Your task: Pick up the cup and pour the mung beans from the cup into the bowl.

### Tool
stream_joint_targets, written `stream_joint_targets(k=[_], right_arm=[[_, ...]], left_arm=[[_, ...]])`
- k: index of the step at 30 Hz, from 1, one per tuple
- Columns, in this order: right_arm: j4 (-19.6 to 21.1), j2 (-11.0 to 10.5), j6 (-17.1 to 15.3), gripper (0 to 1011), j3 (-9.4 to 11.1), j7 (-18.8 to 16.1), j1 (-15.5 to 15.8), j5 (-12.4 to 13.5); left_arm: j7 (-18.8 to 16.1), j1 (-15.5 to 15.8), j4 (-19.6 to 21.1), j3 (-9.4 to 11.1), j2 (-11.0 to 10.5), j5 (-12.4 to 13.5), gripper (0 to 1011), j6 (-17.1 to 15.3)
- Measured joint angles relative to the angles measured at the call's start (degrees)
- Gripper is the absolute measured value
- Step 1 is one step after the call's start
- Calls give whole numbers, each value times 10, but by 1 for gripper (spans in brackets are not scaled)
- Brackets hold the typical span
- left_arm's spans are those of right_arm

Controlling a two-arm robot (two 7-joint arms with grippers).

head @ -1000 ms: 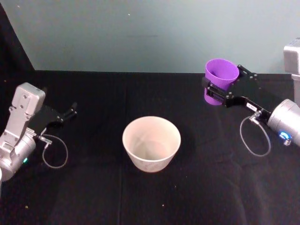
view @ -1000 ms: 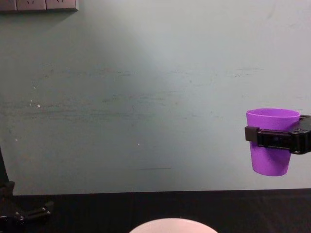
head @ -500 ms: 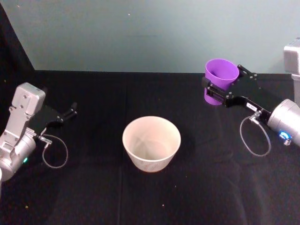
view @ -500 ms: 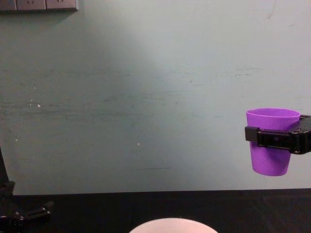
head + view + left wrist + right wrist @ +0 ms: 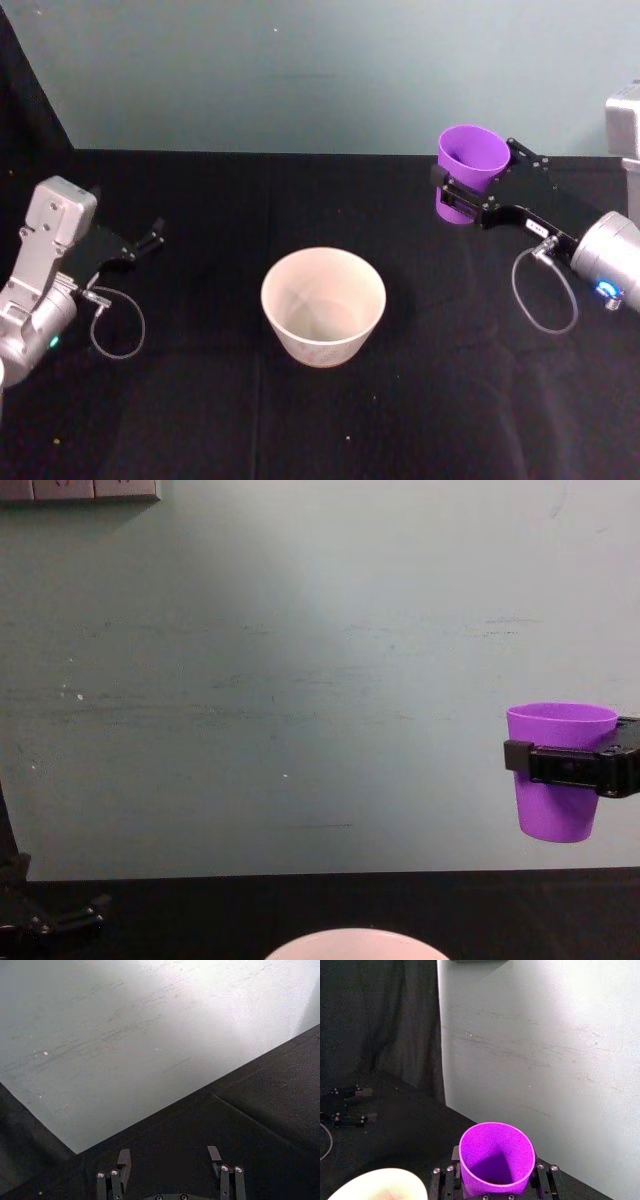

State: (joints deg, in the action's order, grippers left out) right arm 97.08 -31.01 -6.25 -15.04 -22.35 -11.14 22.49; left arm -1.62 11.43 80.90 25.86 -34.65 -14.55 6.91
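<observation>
My right gripper [image 5: 468, 186] is shut on the purple cup [image 5: 470, 166], holding it upright above the black table, to the right of and beyond the bowl. The chest view shows the cup [image 5: 558, 772] hanging at the right edge with a black finger [image 5: 560, 765] across its side. In the right wrist view a few dark mung beans [image 5: 496, 1180] lie at the bottom of the cup [image 5: 496, 1157]. The pale bowl [image 5: 323, 305] stands at the table's centre and looks empty; its rim [image 5: 345, 944] also peeks in low in the chest view. My left gripper [image 5: 152, 238] rests open at the far left.
The black cloth table [image 5: 200, 400] runs back to a pale teal wall [image 5: 300, 70]. My grey right arm shows at the right edge. Cable loops hang under both wrists. A few specks dot the cloth in front.
</observation>
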Motion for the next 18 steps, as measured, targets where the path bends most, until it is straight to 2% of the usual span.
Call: stream_joint_targets(k=[18], right_arm=[[0, 0, 0, 746, 0, 0, 0, 0]], left_arm=[[0, 0, 0, 0, 0, 0, 1000, 0]])
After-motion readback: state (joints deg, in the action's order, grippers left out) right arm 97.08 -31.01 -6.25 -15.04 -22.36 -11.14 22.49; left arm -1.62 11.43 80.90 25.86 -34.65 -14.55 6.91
